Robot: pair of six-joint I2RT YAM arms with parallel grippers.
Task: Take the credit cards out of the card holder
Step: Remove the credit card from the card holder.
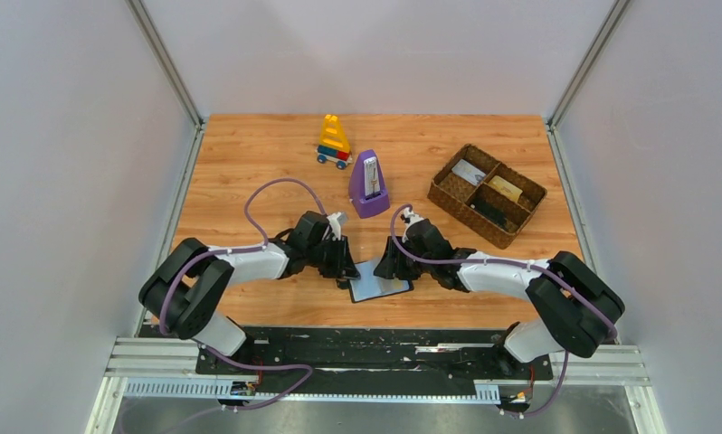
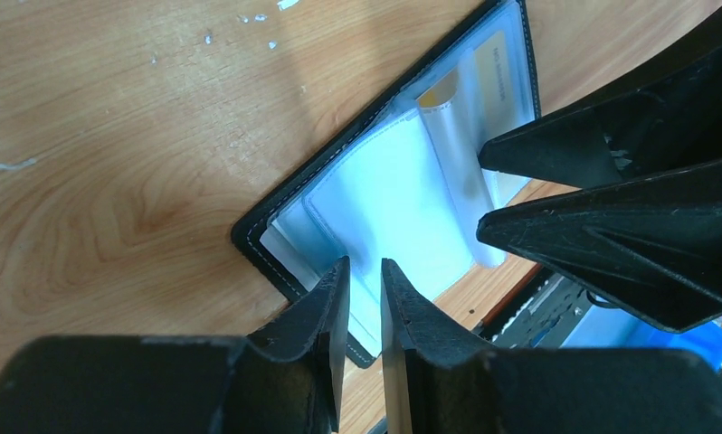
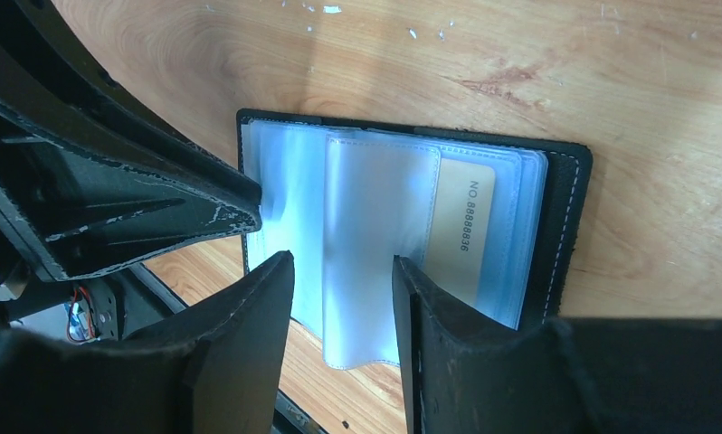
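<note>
Black fingers of the left gripper [image 2: 365, 271] fill the bottom of its wrist view. They stand only narrowly apart, and nothing is visibly clamped in the slit. Just beyond and under their tips the card holder [image 2: 285, 194] lies open and flat on the worktop [image 2: 113, 136], its black stitched rim framing a fan of clear sleeves [image 2: 384, 199]. The left fingertips rest at the holder's left page; whether they press it cannot be told.

The right gripper [image 3: 342, 267] comes in from the opposite side, its tips facing the left one's across the holder. Its jaws stand moderately apart. One clear sleeve [image 3: 380, 244] shows in the gap between them, but contact with either finger cannot be made out. Just right of that gap, one yellow-orange credit card [image 3: 466, 231] with dark printed numbers sits inside a sleeve against the holder's right half.

From above, the holder lies between the two grippers, close to the worktop's near edge. Well beyond the right gripper sits a brown woven tray [image 1: 487, 194]. Beyond the gap between the grippers stands a purple metronome [image 1: 368, 185], and farther back a coloured block toy [image 1: 334, 142].
</note>
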